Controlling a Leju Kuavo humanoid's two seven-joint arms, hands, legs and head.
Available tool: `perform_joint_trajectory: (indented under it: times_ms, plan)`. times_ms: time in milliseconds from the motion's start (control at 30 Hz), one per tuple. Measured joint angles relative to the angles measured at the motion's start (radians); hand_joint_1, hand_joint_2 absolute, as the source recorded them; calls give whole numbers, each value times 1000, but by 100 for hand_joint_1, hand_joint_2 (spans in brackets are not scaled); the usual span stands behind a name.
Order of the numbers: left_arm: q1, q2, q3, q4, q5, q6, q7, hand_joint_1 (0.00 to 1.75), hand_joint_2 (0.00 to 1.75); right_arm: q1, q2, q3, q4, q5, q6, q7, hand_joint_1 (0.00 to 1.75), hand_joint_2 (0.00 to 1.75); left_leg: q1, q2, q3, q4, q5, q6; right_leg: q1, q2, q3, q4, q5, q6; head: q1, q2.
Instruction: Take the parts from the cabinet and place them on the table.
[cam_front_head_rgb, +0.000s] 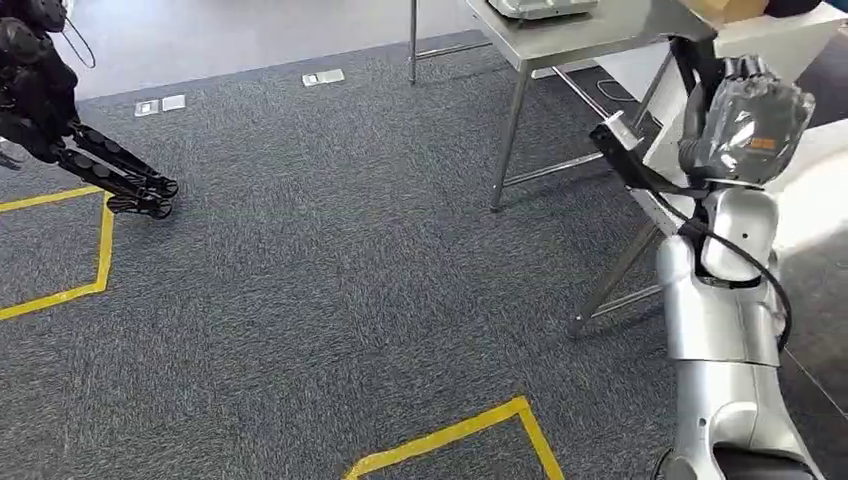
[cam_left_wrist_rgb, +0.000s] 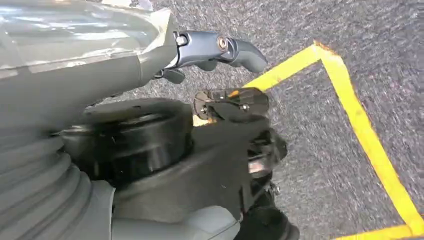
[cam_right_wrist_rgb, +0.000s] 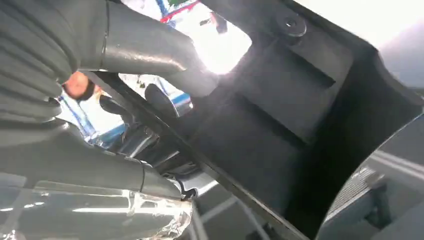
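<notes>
From the head cam, nearest to me is my right arm (cam_front_head_rgb: 722, 330), silver, raised at the right side. Its hand (cam_front_head_rgb: 745, 125) is up near the table edge, wrapped in a clear cover, fingers closed round a black plastic part (cam_front_head_rgb: 640, 165), a long flat piece w/ moulded ribs that sticks out to the left of the hand. Right wrist cam confirms: thumb (cam_right_wrist_rgb: 150, 50) lies across the part's (cam_right_wrist_rgb: 280, 125) dark panel, so it's a firm hold.

Another machine's black legs stand at the left on the grey carpet (cam_front_head_rgb: 330, 270); my left hand is out of the head view, fingers spread, nothing in them (left wrist cam shows fingers (cam_left_wrist_rgb: 220, 47) apart above the floor). Yellow tape lines (cam_front_head_rgb: 100, 250) run by the legs; another yellow corner sits at the bottom centre.

Further out, a steel table (cam_front_head_rgb: 590, 35) on thin legs stands just behind the right hand, some kit on top, too cropped to ID. Beyond that, three small floor plates (cam_front_head_rgb: 323, 77) set in the carpet.
</notes>
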Motion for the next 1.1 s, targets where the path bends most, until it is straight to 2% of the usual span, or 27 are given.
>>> perform_joint_trajectory:
  times_ms: [67, 100, 133, 167, 200, 233, 267, 300, 400, 433, 467, 500, 567, 600, 633, 667, 700, 733, 767, 800, 900, 933, 967, 1000, 1033, 1067, 1100]
  plan:
    - [3, -1, 5, 0, 8, 3, 0, 0, 175, -35, -3, 3, 19, 0, 8, 0, 175, 175, -2, 29, -3, 1, 0, 1, -1, -9, -75, 169, -58, 2, 0, 0]
    - [4, -1, 8, 0, 8, 4, 0, 0, 175, -49, -8, 3, 32, 0, 10, 0, 175, 175, -2, 42, -3, 1, 0, 0, -3, -10, -88, 201, -63, 10, 0, 0]
    - [3, -2, 10, 0, 8, 6, 0, 0, 175, -62, -12, 4, 43, 0, 10, 0, 175, 175, -1, 53, -3, 1, -1, 0, -4, -12, -72, 175, -50, 19, 0, 0]
    - [3, -3, 12, 0, 10, 7, 0, 0, 175, -76, -15, 6, 51, 0, 10, 0, 175, 175, 0, 63, -3, 1, -2, -1, -6, -19, -32, 105, -23, 30, 2, 0]
    - [2, -5, 16, 0, 10, 8, 0, 0, 175, -90, -17, 6, 56, 0, 10, 0, 175, 175, 0, 75, -2, 2, -4, -3, -8, -32, 25, -2, 13, 40, 1, 0]
    - [2, -6, 17, 0, 10, 8, 0, 0, 175, -103, -19, 6, 60, 0, 10, 0, 175, 175, 0, 84, -1, 4, -6, -7, -8, -66, 79, -101, 43, 46, 1, 0]
    - [0, -5, 18, 0, 10, 8, 0, 0, 175, -114, -19, 8, 66, 0, 9, 0, 175, 175, -11, 92, -2, 6, -11, -14, 3, -101, 104, -131, 43, 35, 1, 0]
    - [1, -7, 19, 0, 10, 9, -1, 0, 175, -119, -19, 10, 70, 0, 9, 0, 175, 175, -11, 98, -2, 7, -12, -17, 4, -80, 102, -139, 48, 25, -1, 0]
    - [0, -8, 22, 0, 11, 10, -1, 0, 175, -126, -27, 11, 83, 0, 8, 0, 175, 175, -8, 125, 3, 6, -14, -28, 5, -50, 95, -138, 54, 9, -2, 0]
    - [-2, -8, 23, 0, 11, 10, -1, 0, 175, -129, -27, 13, 85, 0, 7, 0, 175, 175, -1, 107, -6, 15, -25, -38, -7, -41, 98, -141, 58, 1, -2, 0]
    - [-2, -8, 24, 0, 11, 10, -1, 0, 175, -136, -27, 14, 86, 0, 7, 0, 175, 175, 1, 57, -20, 50, -52, -43, -8, -32, 97, -141, 58, -2, -6, 0]
    - [-2, -8, 25, 0, 11, 10, -2, 0, 175, -139, -27, 16, 89, 0, 7, 0, 175, 175, 3, 31, -52, 125, -93, -47, -7, -24, 97, -141, 59, -12, -8, 0]
    - [2, -8, 26, 0, 11, 10, -1, 0, 175, -139, -24, 20, 94, 0, 7, 0, 175, 175, 6, 20, -137, 304, -167, -51, -4, -3, 96, -141, 60, -16, -8, 0]
    - [3, -8, 26, 0, 11, 10, -1, 0, 175, -138, -24, 20, 98, 0, 7, 0, 175, 175, 6, 20, -166, 355, -174, -50, -3, 10, 95, -141, 60, -16, -6, 0]
    - [2, -8, 27, 0, 11, 10, -1, 0, 175, -138, -23, 20, 101, 0, 7, 0, 175, 175, 6, 20, -165, 346, -155, -48, -3, 23, 96, -141, 60, -16, -8, 0]
    - [2, -8, 27, 0, 11, 10, -1, 0, 175, -138, -22, 21, 104, 0, 7, 0, 175, 175, 6, 16, -142, 290, -114, -44, -3, 35, 97, -140, 60, -16, -8, 0]
    - [2, -8, 27, 0, 11, 10, -1, 0, 175, -139, -22, 21, 104, 0, 7, 0, 175, 175, 7, 10, -101, 203, -67, -39, -3, 47, 98, -139, 61, -15, -8, 0]
    - [2, -7, 27, 0, 11, 10, -1, 0, 175, -140, -22, 21, 104, 0, 7, 0, 175, 175, 9, -14, -53, 103, -20, -35, -3, 59, 98, -138, 61, -15, -8, 0]
    - [2, -7, 27, 0, 11, 10, -1, 0, 175, -140, -21, 21, 104, 0, 7, 0, 175, 175, 13, -70, -25, 39, -7, -31, -4, 67, 95, -137, 61, -14, -8, 0]
    - [2, -7, 27, 0, 11, 10, -2, 0, 175, -143, -22, 22, 106, 0, 7, 0, 175, 175, 17, -76, -16, 19, -13, -34, 6, 77, 90, -132, 62, -11, -6, 0]
    - [2, -6, 30, 0, 12, 10, -2, 0, 175, -144, -23, 23, 111, 0, 7, 0, 175, 175, 3, -40, -7, 20, -8, -23, -8, 114, 77, -141, 77, 11, -5, 0]
    - [0, -8, 31, 1, 16, 13, -2, 0, 175, -146, -27, 24, 113, 0, 7, -1, 175, 175, 13, -25, -6, 4, 2, -13, -5, 114, 72, -135, 75, 14, -4, 0]
    - [-1, -7, 32, 0, 19, 14, -3, 0, 175, -151, -30, 24, 116, 0, 5, -2, 175, 175, 11, -15, -5, 1, 6, -7, -2, 63, 50, -112, 57, 11, -3, 0]
    - [-1, -7, 33, 0, 21, 15, -7, 0, 175, -162, -30, 27, 126, -1, 5, -2, 175, 175, 10, -4, -6, 1, 9, -2, 2, 22, 25, -51, 26, 5, 8, 0]
    - [0, -8, 33, 0, 26, 15, -10, 0, 175, -174, -29, 30, 134, -2, 2, -5, 175, 175, 7, 10, -8, 1, 8, -2, 1, 3, -13, 34, -7, 3, 11, 0]
    - [2, -8, 34, 0, 28, 15, -14, 0, 175, -180, -28, 35, 146, -2, 0, -10, 175, 175, 5, 25, -9, 1, 8, -1, 0, -5, -53, 122, -38, 3, 8, 0]
    - [2, -7, 34, 0, 30, 15, -18, 0, 175, -184, -29, 39, 159, -3, -3, -13, 175, 175, 5, 38, -10, 1, 8, -1, -1, -9, -79, 181, -53, 6, 11, 0]
